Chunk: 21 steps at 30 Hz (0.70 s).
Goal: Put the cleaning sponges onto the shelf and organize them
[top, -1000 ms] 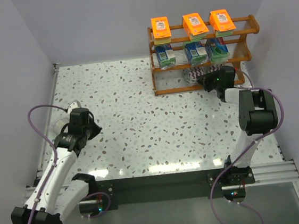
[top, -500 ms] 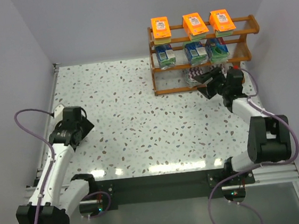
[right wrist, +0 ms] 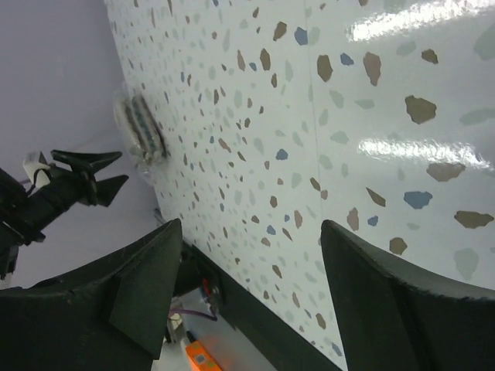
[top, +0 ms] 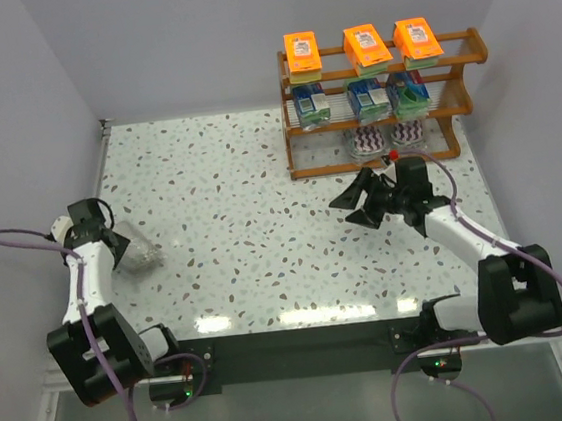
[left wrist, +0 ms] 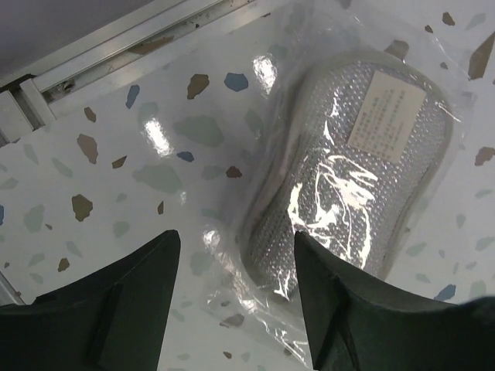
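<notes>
Sponge bag (left wrist: 348,193) lies flat just ahead of the left pincer (left wrist: 232,241), whose jaws stand wide, gripping nothing. Right pincer (top: 352,195), equally wide and empty, hovers with the shelf (top: 387,163) close behind it, holding eight packs (top: 366,48).

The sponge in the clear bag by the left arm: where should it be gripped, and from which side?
Grip the bagged sponge across its short width, near the middle, coming down from above. It lies flat on the table and is elongated; the loose bag edges would probably slip. The left gripper has its jaws open.
</notes>
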Each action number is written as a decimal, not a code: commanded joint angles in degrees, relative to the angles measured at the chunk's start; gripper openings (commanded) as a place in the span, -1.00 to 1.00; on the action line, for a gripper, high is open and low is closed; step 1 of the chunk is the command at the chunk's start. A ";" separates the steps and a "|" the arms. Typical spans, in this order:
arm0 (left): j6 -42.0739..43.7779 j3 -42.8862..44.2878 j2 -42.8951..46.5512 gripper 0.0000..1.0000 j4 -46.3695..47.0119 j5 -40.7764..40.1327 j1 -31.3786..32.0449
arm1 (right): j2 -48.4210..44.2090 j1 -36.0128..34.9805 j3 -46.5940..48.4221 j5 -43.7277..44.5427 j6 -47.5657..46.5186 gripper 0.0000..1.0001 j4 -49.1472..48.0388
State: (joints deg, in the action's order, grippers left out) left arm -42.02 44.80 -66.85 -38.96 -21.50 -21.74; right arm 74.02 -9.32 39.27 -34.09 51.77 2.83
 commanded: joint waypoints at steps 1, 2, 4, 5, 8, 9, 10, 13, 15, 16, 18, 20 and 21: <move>2.11 2.05 -3.72 0.31 7.13 0.48 -2.78 | -2.30 -0.34 -1.65 -1.68 -3.86 0.52 3.14; 2.55 1.61 -4.51 0.30 8.10 1.36 -2.87 | -2.47 -0.43 -1.65 -2.03 -4.39 0.52 4.02; 3.52 -0.05 -5.66 0.27 12.31 4.95 -2.96 | -3.18 -0.61 -1.21 -2.39 -5.88 0.52 5.25; 4.57 -0.76 -6.01 0.20 13.81 6.54 -3.05 | -3.44 -0.70 -1.04 -2.56 -6.41 0.52 6.21; 6.76 -2.69 -7.24 0.08 17.86 11.02 -2.96 | -3.88 -1.13 0.02 -3.18 -8.43 0.52 8.50; 7.21 -3.91 -7.59 0.05 19.43 12.17 -2.96 | -3.97 -1.22 0.28 -3.35 -9.22 0.52 8.86; 7.65 -4.62 -7.59 0.01 20.41 14.44 -2.87 | -3.97 -1.49 0.37 -3.27 -9.40 0.52 9.12; 8.62 -7.96 -7.24 -0.10 23.75 18.49 -1.47 | -3.88 -2.45 0.20 -3.18 -10.02 0.52 9.56; 8.62 -10.59 -6.72 -0.15 26.12 19.56 2.11 | -3.79 -3.07 0.02 -2.83 -10.02 0.52 9.30; 8.27 -11.39 -6.54 -0.17 26.74 19.74 3.79 | -3.53 -3.85 0.02 -2.65 -10.02 0.52 9.21; 6.34 -13.49 -6.10 -0.19 28.50 20.09 9.13 | -2.92 -4.65 0.02 -2.30 -9.67 0.53 8.51; 3.02 -14.82 -6.01 -0.24 30.25 21.75 11.79 | -2.65 -5.79 0.11 -1.78 -9.41 0.53 7.98; 1.87 -15.87 -5.66 -0.26 30.87 23.07 13.98 | -2.30 -6.06 0.28 -1.51 -9.14 0.53 7.72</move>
State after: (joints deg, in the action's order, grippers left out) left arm -37.69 33.17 -71.83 -7.51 -4.01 -12.12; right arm 71.55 -14.35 37.63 -35.57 43.31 11.25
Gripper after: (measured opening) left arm 0.383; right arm 0.761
